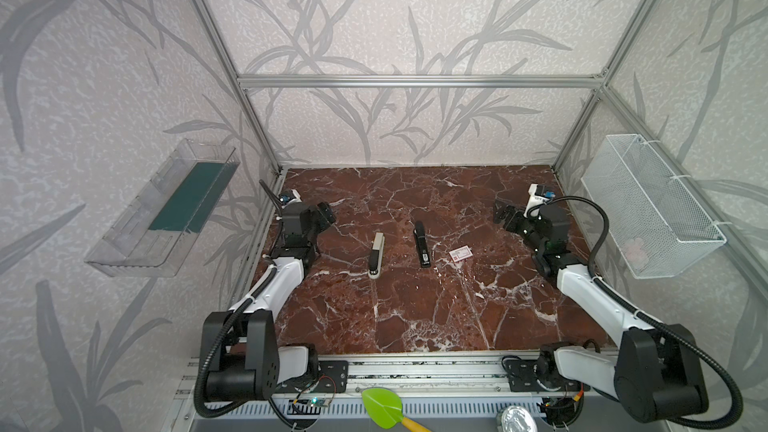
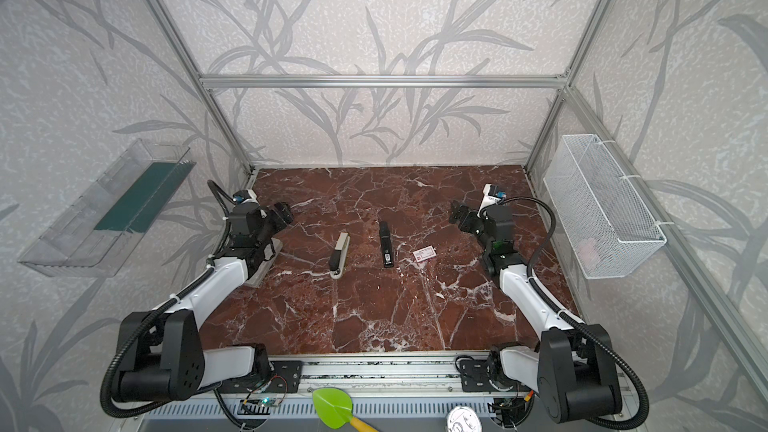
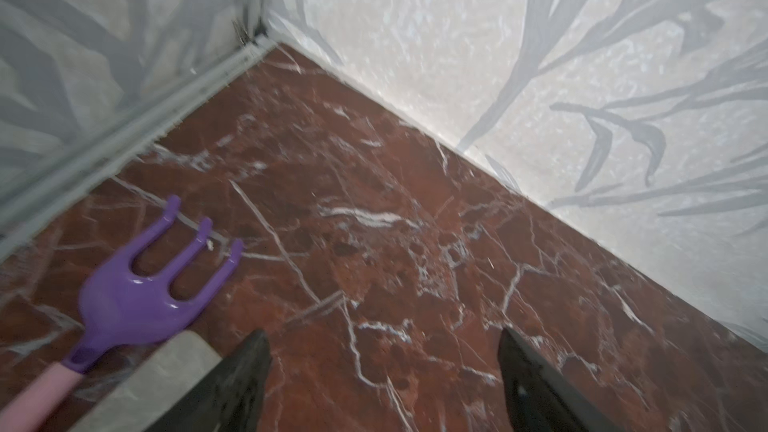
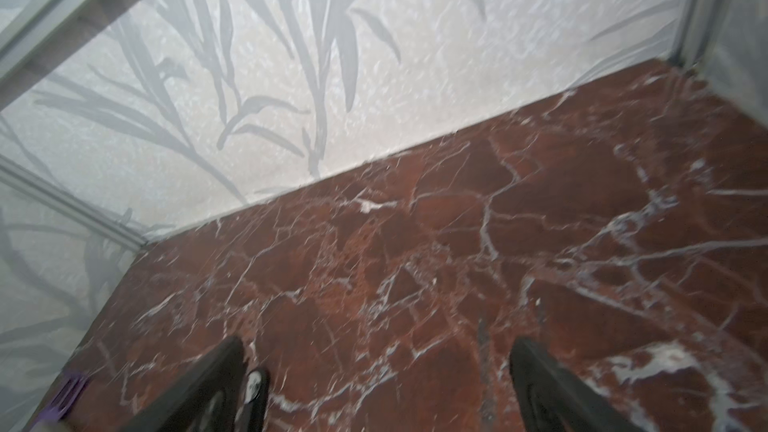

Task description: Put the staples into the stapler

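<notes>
The staples (image 1: 460, 253) (image 2: 424, 253), a small white box with red print, lie flat on the marble table right of centre. Left of them a black stapler (image 1: 422, 243) (image 2: 385, 243) lies lengthwise. Further left is a beige and grey stapler (image 1: 376, 259) (image 2: 340, 255). My left gripper (image 1: 328, 214) (image 3: 382, 351) hangs open over bare marble at the left, well apart from both staplers. Over bare marble at the right is my right gripper (image 1: 500, 211) (image 4: 378, 351), open and empty, away from the box. Neither wrist view shows the staples box.
A purple toy rake (image 3: 137, 292) with a pink handle and a flat grey pad (image 2: 266, 259) lie under my left arm. A wire basket (image 1: 648, 209) hangs on the right wall and a clear tray (image 1: 166, 209) on the left wall. A green toy shovel (image 1: 384, 407) lies at the front rail.
</notes>
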Robot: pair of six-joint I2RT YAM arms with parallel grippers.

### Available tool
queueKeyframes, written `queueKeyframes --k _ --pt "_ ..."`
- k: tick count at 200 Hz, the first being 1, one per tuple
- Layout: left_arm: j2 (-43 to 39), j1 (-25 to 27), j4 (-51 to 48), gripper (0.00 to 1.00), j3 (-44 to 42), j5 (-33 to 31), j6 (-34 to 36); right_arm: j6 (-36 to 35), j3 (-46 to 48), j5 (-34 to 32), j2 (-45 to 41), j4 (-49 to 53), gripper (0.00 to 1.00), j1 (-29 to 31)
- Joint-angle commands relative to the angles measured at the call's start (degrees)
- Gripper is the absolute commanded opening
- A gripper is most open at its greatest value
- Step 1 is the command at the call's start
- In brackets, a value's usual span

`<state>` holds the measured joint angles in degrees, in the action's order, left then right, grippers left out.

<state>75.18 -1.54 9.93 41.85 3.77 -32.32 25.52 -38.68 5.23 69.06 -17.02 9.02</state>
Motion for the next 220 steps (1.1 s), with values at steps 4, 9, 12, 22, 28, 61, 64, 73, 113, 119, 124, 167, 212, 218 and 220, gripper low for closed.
queueKeyframes --k 4,9,12,22,28,61,64,73,113,119,124,167,212,218,220 --pt "2.2 1.4 -13.1 0.80 3.4 13.8 -6.7 0.1 -8.2 4.6 1.2 11.8 0.99 4.4" --pt "2.4 1.7 -13.5 0.79 3.2 15.4 -6.9 0.3 -10.5 5.5 2.9 14.9 1.00 5.0" --pt "2.5 2.0 -13.8 0.79 3.2 16.1 -6.9 0.3 -11.3 5.9 3.6 15.8 0.99 5.3" --pt "2.7 2.8 -14.8 0.79 2.8 17.8 -7.1 0.1 -15.1 7.7 7.3 20.3 0.83 6.7" --pt "2.6 3.4 -14.6 0.79 2.4 18.7 -7.4 0.1 -16.9 7.8 9.1 22.5 0.80 7.5" --pt "2.6 6.8 -14.4 0.81 2.2 21.2 -9.1 -1.3 -25.9 4.0 18.7 32.0 0.77 14.1" --pt "2.5 7.1 -14.5 0.81 2.2 21.4 -9.1 -1.5 -26.7 3.5 19.5 32.7 0.77 14.8" --pt "2.3 8.1 -14.6 0.81 2.3 21.9 -9.1 -1.9 -30.0 0.8 22.6 35.6 0.78 16.7" --pt "1.8 11.2 -14.2 0.75 1.3 22.5 -10.1 -2.4 -44.5 -3.4 35.7 49.0 0.67 20.9" --pt "1.7 11.3 -13.4 0.74 0.7 22.6 -10.6 -2.6 -47.3 -3.6 37.4 51.4 0.64 21.2" --pt "1.7 11.5 -12.8 0.73 0.3 22.7 -10.9 -2.8 -49.3 -3.5 38.8 53.1 0.62 21.4" --pt "2.9 12.1 -12.1 0.70 0.1 23.7 -12.2 -4.9 -61.3 -7.0 47.7 61.9 0.60 25.0" --pt "2.0 12.7 -11.9 0.70 -0.6 23.4 -12.5 -5.3 -69.5 -8.4 55.3 66.2 0.67 28.6" --pt "2.0 12.7 -11.9 0.70 -0.8 23.4 -12.4 -5.4 -70.5 -8.6 56.3 66.8 0.67 29.0" --pt "2.0 12.7 -11.9 0.70 -0.8 23.4 -12.4 -5.4 -70.7 -8.6 56.5 66.8 0.67 29.1"
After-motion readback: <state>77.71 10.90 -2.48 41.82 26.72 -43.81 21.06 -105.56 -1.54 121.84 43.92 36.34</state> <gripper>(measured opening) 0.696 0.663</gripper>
